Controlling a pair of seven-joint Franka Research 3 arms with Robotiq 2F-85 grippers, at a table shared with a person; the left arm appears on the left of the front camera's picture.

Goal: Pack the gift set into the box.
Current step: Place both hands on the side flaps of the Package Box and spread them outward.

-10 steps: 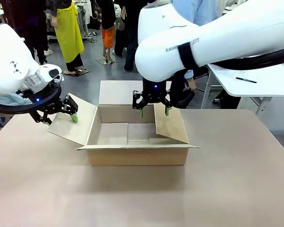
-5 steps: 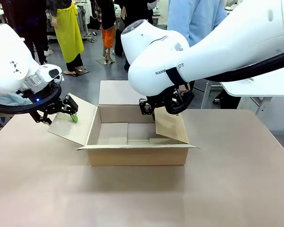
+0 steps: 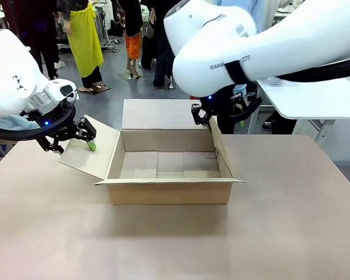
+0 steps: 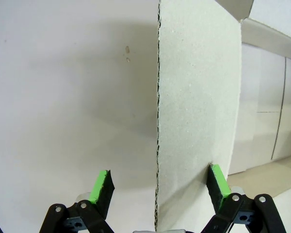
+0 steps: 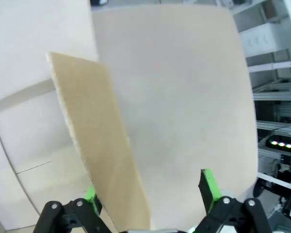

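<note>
Open brown corrugated cardboard carton (image 3: 169,193) on the pale beige bench (image 3: 163,245), near its far edge; bare inside, seams running across its floor. No gift set seen in it, so packing looks unbegun; opening the flaps seems the step in hand. Left black pincer with green pads (image 4: 157,189): fingers spread, straddling the edge of the pale left side flap (image 4: 196,107), which slopes outward. Right black pincer with green pads (image 5: 150,187): fingers well apart, one at the box-side face of the tan right side flap (image 5: 99,136), which stands nearly upright. Carton probably light and apt to slide if pushed; walls fairly stiff, flaps springy at the crease. Best hold for shifting it: opposite side walls, low down; for folding, a flap's free edge, gently, lest it buckle. Obscured: right fingertips in the front view, partly lost behind flap and wrist; the carton's near inner wall, masked by the wall itself; in both wrist views the carton is cut off.
</note>
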